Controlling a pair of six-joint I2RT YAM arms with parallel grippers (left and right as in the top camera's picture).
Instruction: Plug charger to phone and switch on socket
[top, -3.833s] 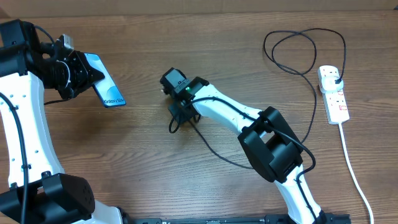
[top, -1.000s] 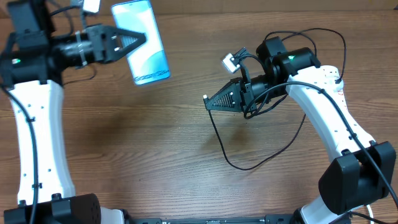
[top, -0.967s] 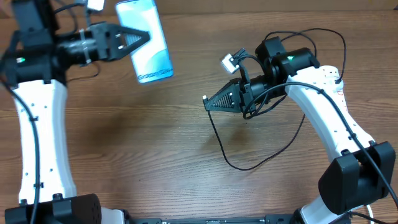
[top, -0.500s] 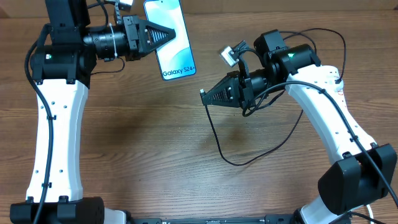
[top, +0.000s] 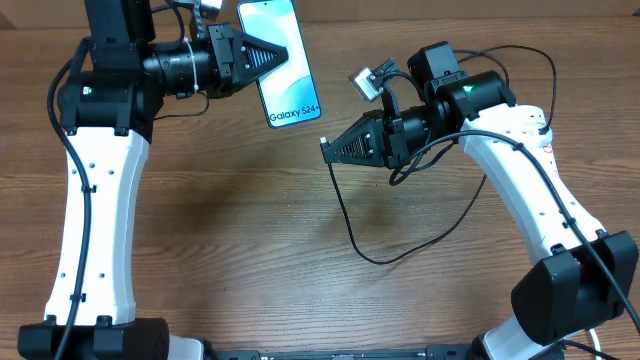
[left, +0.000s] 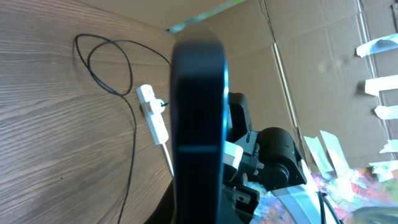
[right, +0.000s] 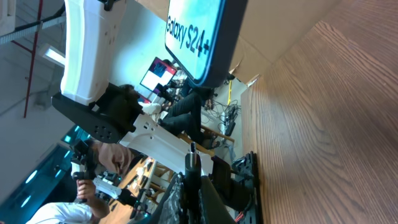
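My left gripper (top: 266, 57) is shut on the phone (top: 286, 62) and holds it in the air at the back of the table, its lit screen reading "Galaxy S24+". The left wrist view shows the phone's dark edge (left: 198, 118). My right gripper (top: 333, 150) is shut on the charger's connector tip (top: 324, 143), which points to the back, just below and right of the phone's lower end. In the right wrist view the tip (right: 192, 157) aims up at the phone (right: 196, 37). The black cable (top: 350, 225) hangs down and loops right. The socket (left: 153, 114) lies far right, under my right arm in the overhead view.
The wooden table (top: 220, 260) stretches below both arms. A loop of black cable (top: 500, 52) lies at the back right. A cardboard wall (left: 311, 50) stands behind the table. My right arm (top: 530, 200) spans the right side.
My left arm has carried the phone to the right, toward the connector, and turned its screen to face up. The right gripper has risen far up and slightly right with the tip.
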